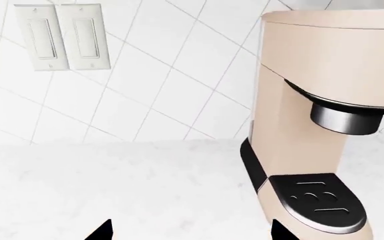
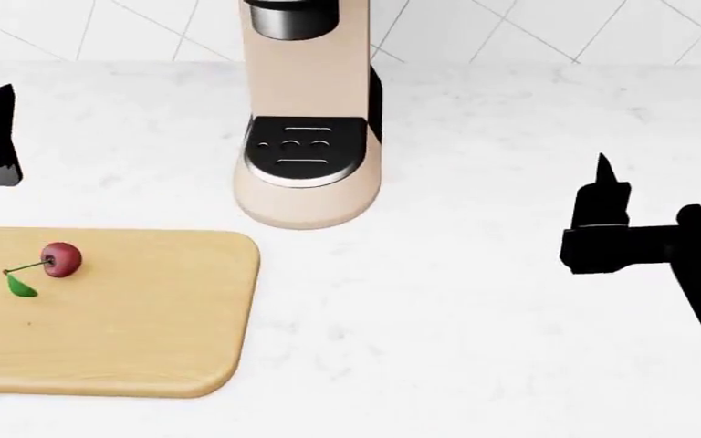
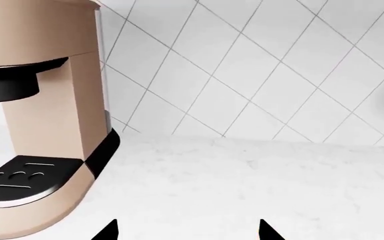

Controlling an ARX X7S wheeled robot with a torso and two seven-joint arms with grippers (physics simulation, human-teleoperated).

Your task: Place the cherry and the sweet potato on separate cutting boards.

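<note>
- The cherry [image 2: 62, 259] lies on a wooden cutting board [image 2: 143, 338] at the head view's lower left. It sits in the board's far-left part, its thin stem running to a small green leaf [image 2: 19, 286] that rests flat on the wood just beside it.
- Only this one cutting board shows; its left end is cut off by the frame edge. The sweet potato shows in none of the three views.
- The board rests on a white marbled bench [image 2: 473, 328]. Beyond the board's far right corner, close to it but apart, stands a beige coffee machine [image 2: 308, 137] with a black drip tray [image 2: 302, 151], backed by a white tiled wall [image 2: 570, 27].
- The left hand [image 1: 188, 231] shows in its wrist view as two dark fingertips [image 1: 102, 231] set well apart, with nothing between them; it faces the coffee machine and a double wall switch [image 1: 62, 36].
- In the head view the left hand is a dark block at the left edge, above the bench beyond the board.
- The right hand [image 3: 188, 231] likewise shows two dark fingertips [image 3: 106, 231] spread wide and holding nothing, pointing at bare bench to the side of the coffee machine.
- In the head view the right hand [image 2: 602, 196] hovers at the right, well apart from the board and the cherry.
</note>
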